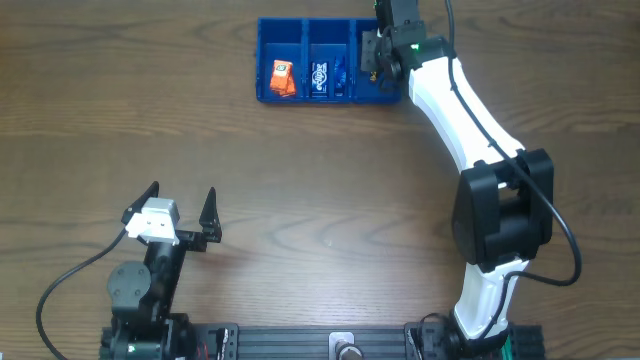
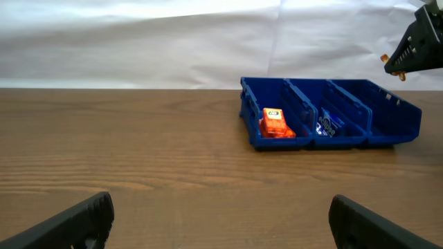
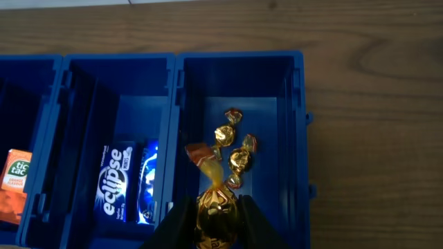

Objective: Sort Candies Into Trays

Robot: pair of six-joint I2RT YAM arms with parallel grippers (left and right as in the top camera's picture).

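A gold-wrapped candy (image 3: 217, 213) is pinched between the fingers of the right gripper (image 3: 217, 227), its twisted wrapper end sticking up out of the grip. It hangs over the right-hand compartment of the blue tray (image 3: 235, 61). On the floor of that compartment lie a few more gold-wrapped candies (image 3: 235, 151), close together. The middle compartment holds two blue gum packs (image 3: 114, 181) side by side, and the left compartment holds an orange mint box (image 1: 282, 79).

The tray sits at the far side of the wooden table (image 1: 330, 170), with the right arm stretched out to it from its base. The left gripper (image 1: 182, 196) sits well apart from the tray, near its own base, with its fingers spread wide and nothing between them.
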